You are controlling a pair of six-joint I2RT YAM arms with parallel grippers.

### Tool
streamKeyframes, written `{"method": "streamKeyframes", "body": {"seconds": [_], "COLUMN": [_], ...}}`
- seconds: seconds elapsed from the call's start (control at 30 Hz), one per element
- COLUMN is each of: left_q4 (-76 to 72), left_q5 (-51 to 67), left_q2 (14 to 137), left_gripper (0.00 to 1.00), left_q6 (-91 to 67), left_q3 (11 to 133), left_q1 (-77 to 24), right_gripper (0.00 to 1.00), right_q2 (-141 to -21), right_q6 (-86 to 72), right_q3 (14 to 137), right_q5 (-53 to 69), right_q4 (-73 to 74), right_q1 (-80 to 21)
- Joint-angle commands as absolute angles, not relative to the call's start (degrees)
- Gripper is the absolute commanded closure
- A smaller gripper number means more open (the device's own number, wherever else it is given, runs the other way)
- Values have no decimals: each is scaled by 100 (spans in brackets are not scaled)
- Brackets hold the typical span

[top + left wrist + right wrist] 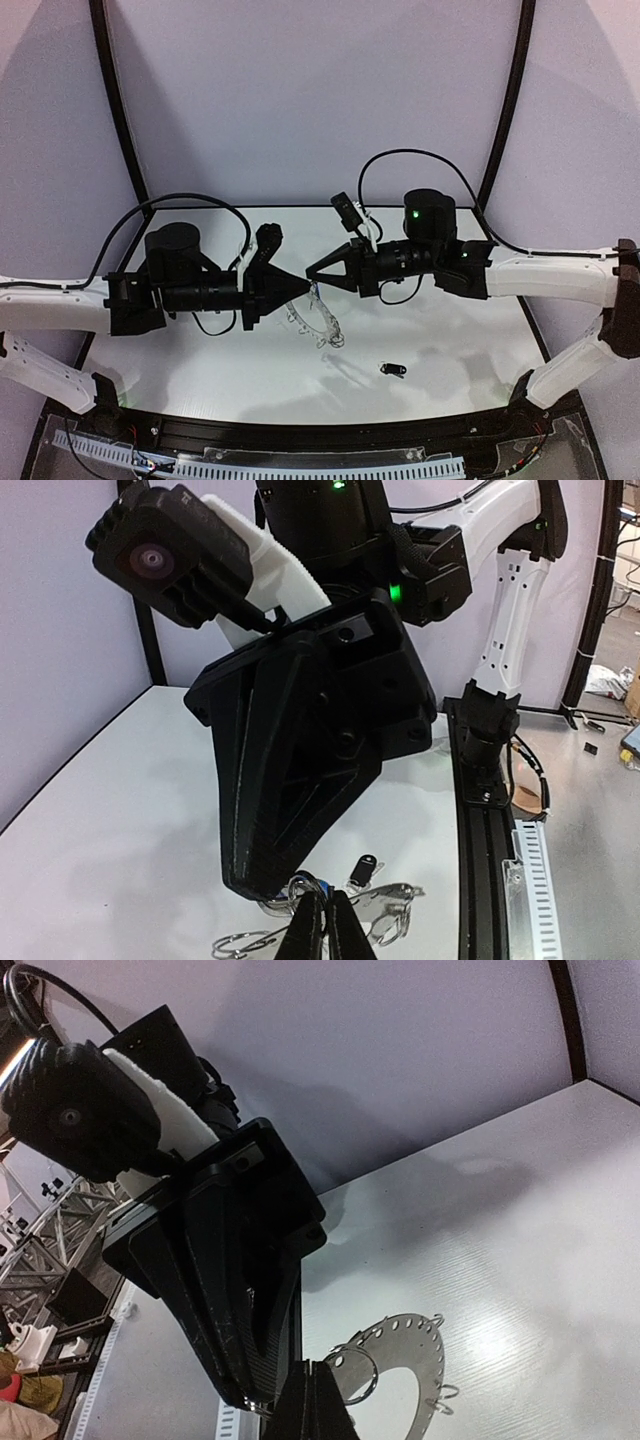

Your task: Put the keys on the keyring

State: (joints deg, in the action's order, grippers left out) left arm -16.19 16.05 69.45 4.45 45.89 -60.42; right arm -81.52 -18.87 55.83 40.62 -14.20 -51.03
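The keyring [320, 320] hangs in the air between my two grippers, above the table's middle. It shows as a flat perforated ring with wire loops in the right wrist view [425, 1335] and in the left wrist view [405, 900]. My right gripper [313, 270] is shut on the blue key beside a wire loop [352, 1375]. My left gripper [302, 286] is shut, tip to tip with the right one, and a sliver of the blue key [327, 884] shows at its fingertips [305, 925]. The black key [392, 369] lies on the table, also seen in the left wrist view [363, 868].
The white table [200, 370] is bounded by a black rail at the near edge [300, 435] and purple walls at the back. The arms' cables arch above the table.
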Motion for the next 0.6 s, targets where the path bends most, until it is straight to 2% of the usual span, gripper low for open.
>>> {"method": "streamKeyframes", "body": {"seconds": [0.0,0.33,0.5,0.57], "left_q4": [-3514,-3767,-3357,-2644], "left_q5": [2009,1917,1636,1380], "left_q2": [6741,6802,6788,6751], "left_gripper": [99,99,99,98], "left_q6": [651,969,952,980], "left_q3": [4811,4939,4925,4933], "left_q1": [-6121,-6121,-6117,-6123], "right_gripper": [100,100,100,100], "right_q2": [-8581,-8588,-8332,-8193], "right_q6": [-2188,-2549,-2250,-2206], "right_q3": [5224,4829,5188,5296], "right_q5": [3679,4310,3965,3772], "right_q4": [-1362,-2340,-1554,-1250], "right_q1": [-5071,-5089,-5098,-5098]}}
